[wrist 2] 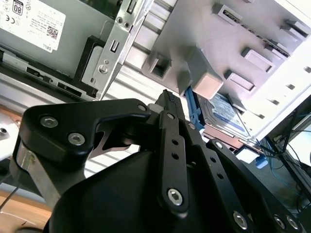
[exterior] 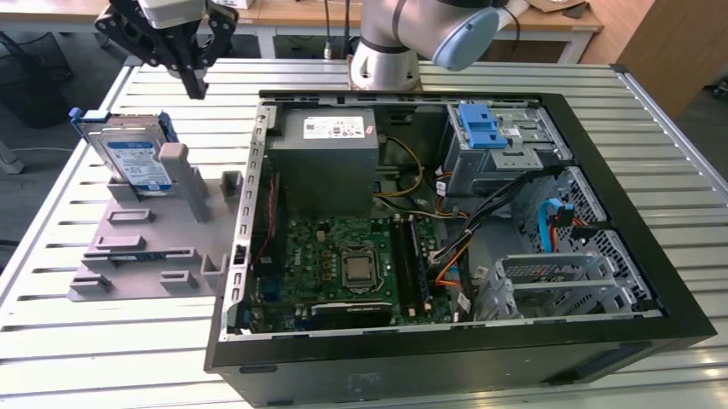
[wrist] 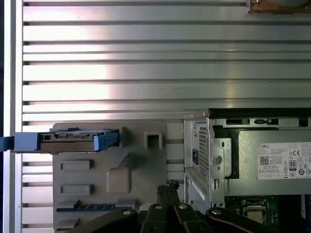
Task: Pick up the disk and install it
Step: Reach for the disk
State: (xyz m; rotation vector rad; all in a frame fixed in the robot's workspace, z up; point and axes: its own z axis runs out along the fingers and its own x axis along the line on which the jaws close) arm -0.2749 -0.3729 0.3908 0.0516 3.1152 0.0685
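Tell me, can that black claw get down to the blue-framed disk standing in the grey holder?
Probably yes. The gripper hangs in the air apart from the disk, which stands upright in the grey holder, top edge bare. Its fingers look shut, though.

Slatted desk (exterior: pixel 478 77) showing brushed bare metal, glaring in patches, disk (exterior: pixel 123 143) gleaming silver metal under glossy label (exterior: pixel 139 170), its bracket (exterior: pixel 78 117) looking smooth blue plastic, grey holder (exterior: pixel 142 247) reading matt plastic, claw (wrist 2: pixel 167 95) showing matt black, screw heads (wrist 2: pixel 175 195) shining.
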